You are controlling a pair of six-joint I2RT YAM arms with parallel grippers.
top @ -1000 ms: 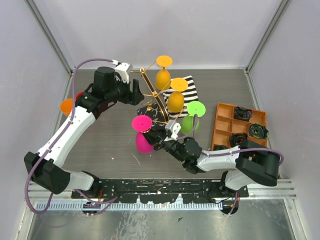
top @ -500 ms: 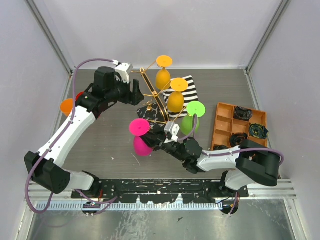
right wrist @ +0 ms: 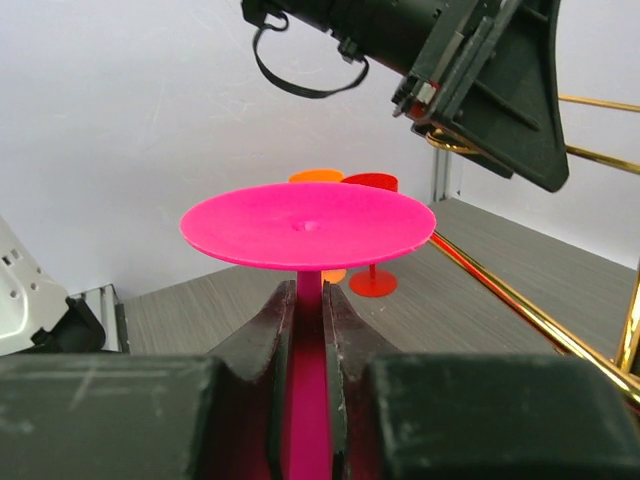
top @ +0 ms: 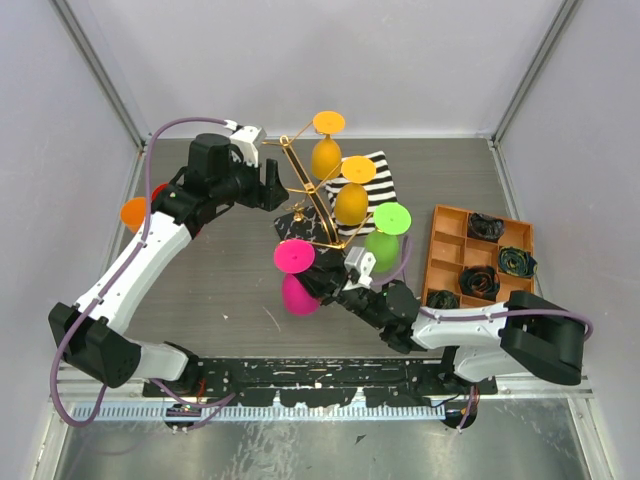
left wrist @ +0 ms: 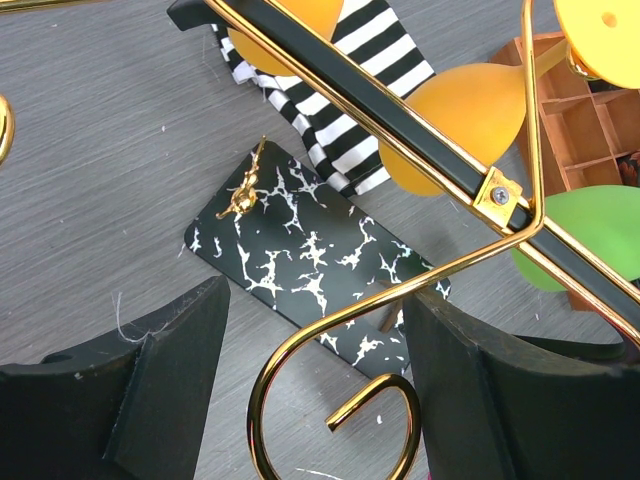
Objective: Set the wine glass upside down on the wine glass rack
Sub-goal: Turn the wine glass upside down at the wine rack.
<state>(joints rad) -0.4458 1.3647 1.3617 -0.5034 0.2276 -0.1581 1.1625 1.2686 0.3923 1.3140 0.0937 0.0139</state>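
A pink wine glass [top: 296, 275] hangs upside down, foot up, with my right gripper [top: 320, 284] shut on its stem. In the right wrist view the pink foot [right wrist: 308, 222] spreads above the right gripper [right wrist: 310, 305]. The glass is in front of and left of the wine glass rack [top: 312, 205], a gold wire stand on a black marbled base [left wrist: 300, 255]. My left gripper [top: 272, 186] is open at the rack's upper left. Seen from the left wrist, a gold scroll arm [left wrist: 300, 345] lies between the fingers of the left gripper [left wrist: 315, 375].
Two yellow-orange glasses [top: 325, 155] [top: 350, 202] and a green one [top: 382, 245] hang upside down on the rack. A striped cloth [top: 378, 180] lies behind it. Orange and red glasses [top: 133, 212] stand at the left wall. An orange tray [top: 450, 250] of black items sits right.
My right arm has carried the pink glass a little to the right and toward the near edge. The left arm has not moved.
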